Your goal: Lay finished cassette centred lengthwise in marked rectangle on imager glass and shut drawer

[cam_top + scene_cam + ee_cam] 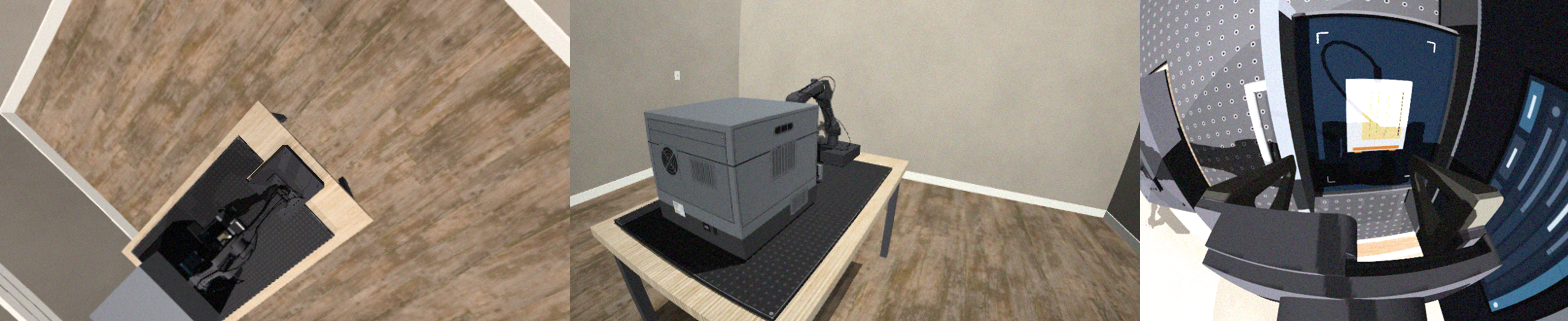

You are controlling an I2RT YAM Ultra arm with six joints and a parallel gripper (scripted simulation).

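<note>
In the wrist view the finished cassette [1378, 115], white with a yellow gel window and an orange strip, lies flat on the blue glass [1378, 100] of the imager's open drawer. It sits lengthwise between the four white corner marks, such as the one at top left [1322, 35], a little nearer the two marks closest to me. My gripper [1352, 161] is open and empty, above the drawer's near end, apart from the cassette. The grey gel imager [732, 170] stands on the black mat; the arm [820, 104] reaches down behind it.
The imager's dark front panel with blue indicators [1533, 186] is at the right of the wrist view. A white-framed holder [1259, 120] stands on the mat left of the drawer. The arm's base block [838, 153] sits near the table's far edge.
</note>
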